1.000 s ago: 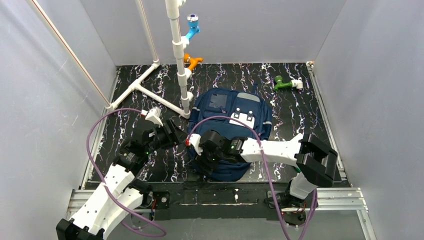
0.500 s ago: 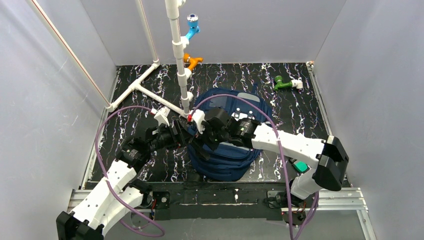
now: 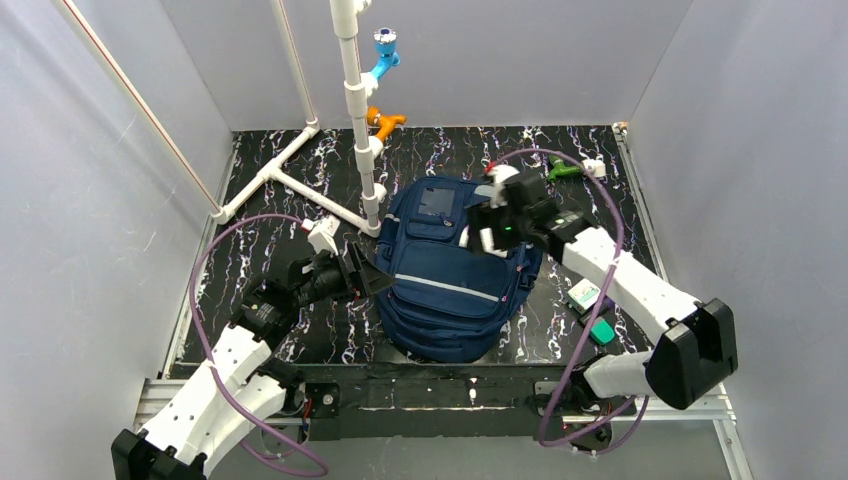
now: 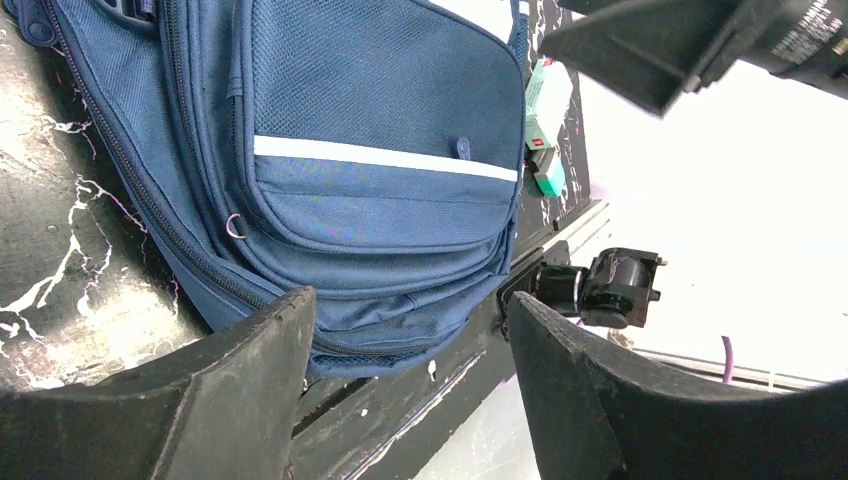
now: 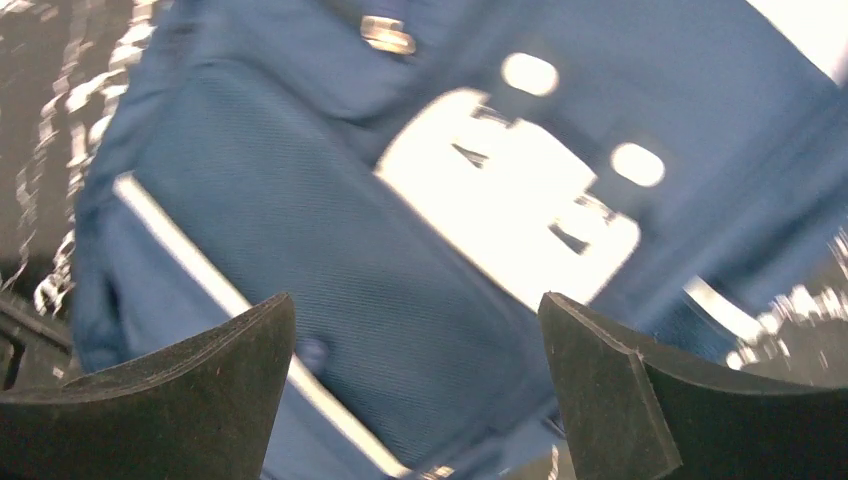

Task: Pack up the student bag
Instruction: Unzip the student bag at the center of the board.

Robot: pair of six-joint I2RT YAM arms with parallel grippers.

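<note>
So, the large navy-blue fabric backpack (image 3: 455, 285) was lying flat, front side up, about in the middle of the black white-veined tabletop (image 3: 620, 200), with its bottom end toward the arm bases. A thin grey stripe (image 4: 385, 158) ran across its front pocket, and the white patch with black dots (image 5: 505, 200) sat nearer the top end.

The left gripper (image 3: 372, 277) was down low right at the bag's left edge, jaws apart with nothing pinched between them. I couldn't tell whether it was actually touching the fabric. The right gripper (image 3: 483, 230) hung over the bag's upper right part by the patch, spread wide and empty; its wrist view was pretty blurred.

Just right of the bag lay a small white-and-green box (image 3: 583, 293) and a teal one (image 3: 600, 332). A white plastic pipe stand (image 3: 352, 100) rose at the back left, carrying a blue fitting (image 3: 384, 52) and an orange fitting (image 3: 385, 122).
</note>
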